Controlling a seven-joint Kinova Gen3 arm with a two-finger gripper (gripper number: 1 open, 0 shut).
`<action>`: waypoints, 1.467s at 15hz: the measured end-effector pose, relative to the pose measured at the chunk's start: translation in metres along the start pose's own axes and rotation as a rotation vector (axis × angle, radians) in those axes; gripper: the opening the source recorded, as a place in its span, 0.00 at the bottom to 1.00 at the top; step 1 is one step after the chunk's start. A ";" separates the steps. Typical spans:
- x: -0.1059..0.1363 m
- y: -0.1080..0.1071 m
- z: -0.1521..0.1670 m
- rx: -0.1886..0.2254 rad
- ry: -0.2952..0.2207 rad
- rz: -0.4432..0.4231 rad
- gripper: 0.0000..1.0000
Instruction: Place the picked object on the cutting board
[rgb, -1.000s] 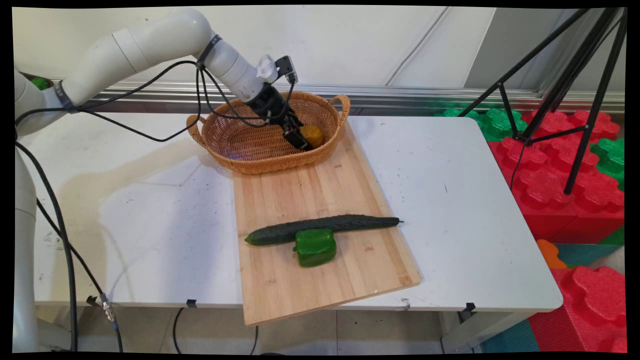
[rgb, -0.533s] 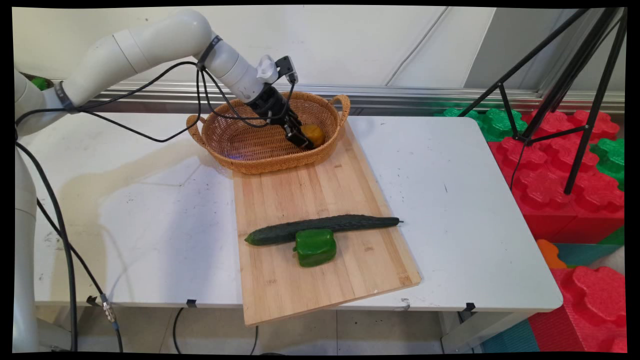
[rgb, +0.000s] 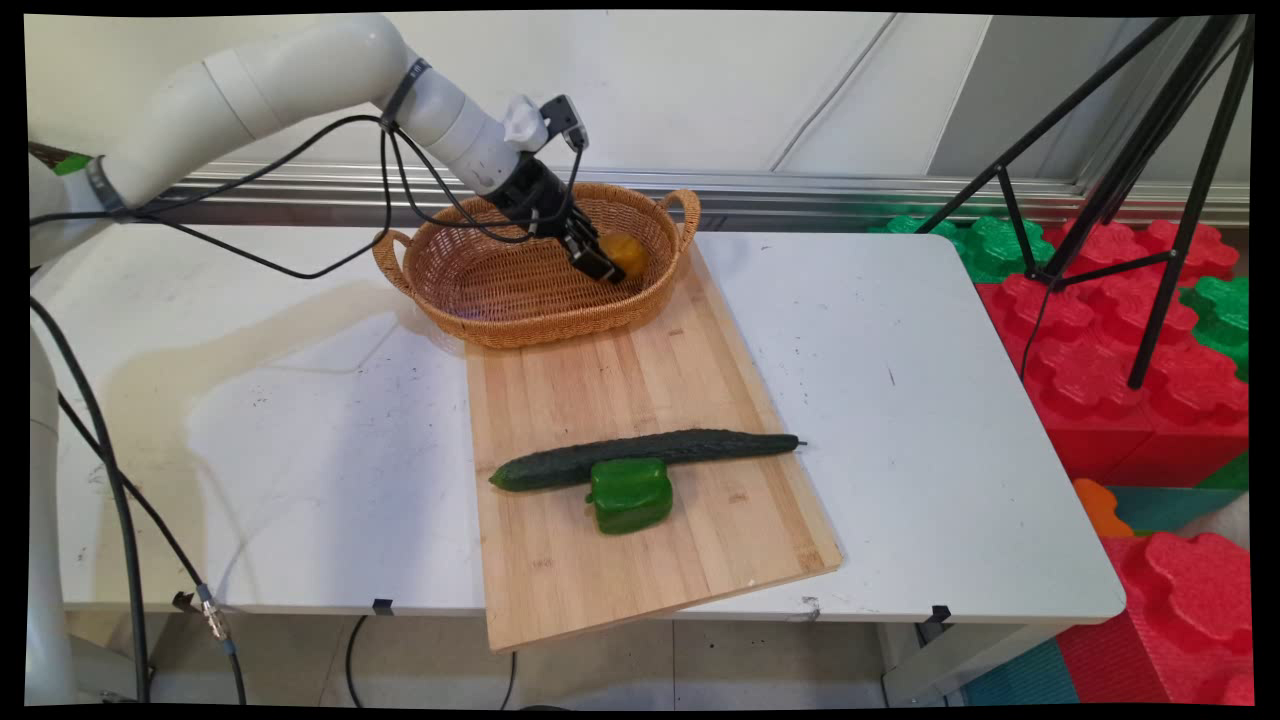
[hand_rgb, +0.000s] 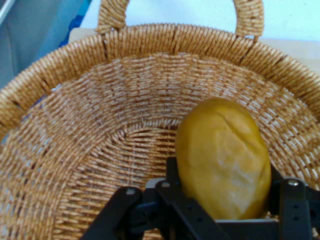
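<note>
Presently a yellow bread-like object (hand_rgb: 222, 157) is clasped between the fingers of the gripper (rgb: 603, 266), which are closed against its two sides, inside the wicker basket (rgb: 480, 290) at the far end of the cutting board (rgb: 620, 390). Whether it is clear of the basket floor cannot be told. Well apart, a cucumber (rgb: 640, 456) and a green pepper (rgb: 629, 494) are seen touching on the board's near half

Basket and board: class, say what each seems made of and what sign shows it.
Basket: woven wicker or rattan, tan, matt; coiled strands show. Board: pale wood, possibly bamboo, smooth; parallel glued strips and grain show.
</note>
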 end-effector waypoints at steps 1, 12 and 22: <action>0.001 0.001 -0.005 0.005 0.007 -0.004 0.00; 0.014 0.037 -0.089 0.011 0.112 -0.008 0.00; 0.003 0.093 -0.134 -0.066 0.108 0.014 0.00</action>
